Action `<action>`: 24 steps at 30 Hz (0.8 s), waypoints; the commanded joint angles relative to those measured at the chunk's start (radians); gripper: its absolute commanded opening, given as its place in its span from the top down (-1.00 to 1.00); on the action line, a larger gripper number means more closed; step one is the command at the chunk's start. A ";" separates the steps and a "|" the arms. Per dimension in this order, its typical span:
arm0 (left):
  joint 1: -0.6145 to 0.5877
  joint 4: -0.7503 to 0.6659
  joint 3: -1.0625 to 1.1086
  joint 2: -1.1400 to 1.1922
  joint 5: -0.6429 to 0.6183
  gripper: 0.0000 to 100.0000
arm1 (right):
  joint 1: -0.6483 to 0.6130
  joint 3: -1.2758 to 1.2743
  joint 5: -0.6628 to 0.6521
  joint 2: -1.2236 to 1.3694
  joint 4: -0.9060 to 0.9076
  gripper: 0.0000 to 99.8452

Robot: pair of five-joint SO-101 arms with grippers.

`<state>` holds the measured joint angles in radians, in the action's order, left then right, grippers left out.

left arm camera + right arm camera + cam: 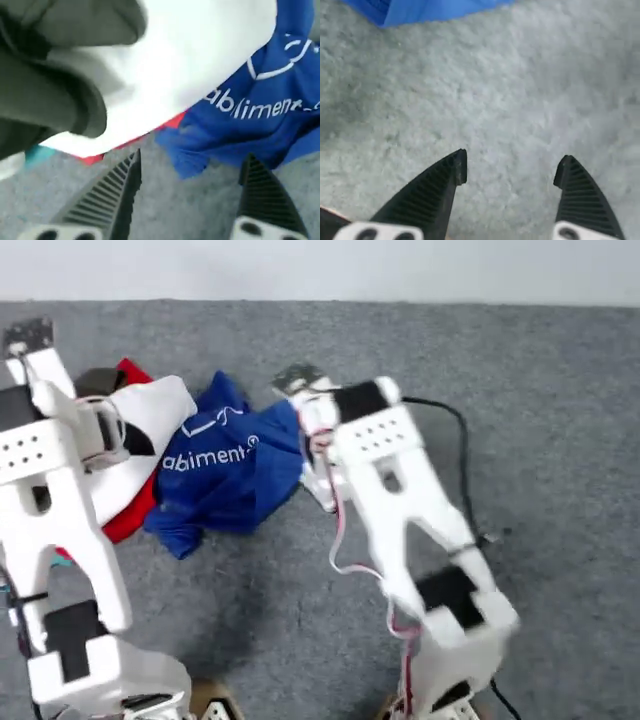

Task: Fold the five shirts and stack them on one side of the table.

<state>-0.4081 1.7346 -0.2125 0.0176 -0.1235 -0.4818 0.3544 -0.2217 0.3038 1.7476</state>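
Several crumpled shirts lie in a pile at the table's left. A blue shirt [235, 465] [260, 115] with white print lies on the pile's right side. A white shirt [150, 420] [200, 55] overlaps a red shirt [130, 515] [170, 121]. A dark grey shirt [50, 75] bunches beside the white one, and a teal scrap [37, 155] peeks out under it. My left gripper [194, 156] hangs open just above the pile, holding nothing. My right gripper [514, 157] is open over bare grey felt, with the blue shirt's edge [420, 10] just ahead of it.
The left arm [50, 470] stands over the pile's left part. The right arm [390, 470] reaches from the front to the blue shirt's right edge. Grey felt table [520, 390] spreads to the right and back. A black cable [462, 455] trails beside the right arm.
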 commanded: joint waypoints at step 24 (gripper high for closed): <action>-0.018 0.021 0.302 -0.308 -0.014 0.40 | -0.111 1.073 -0.364 0.892 0.053 0.92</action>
<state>-0.4266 1.7346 0.0821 -0.2432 -0.1235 -0.5877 1.3288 -0.5516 1.1953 1.7538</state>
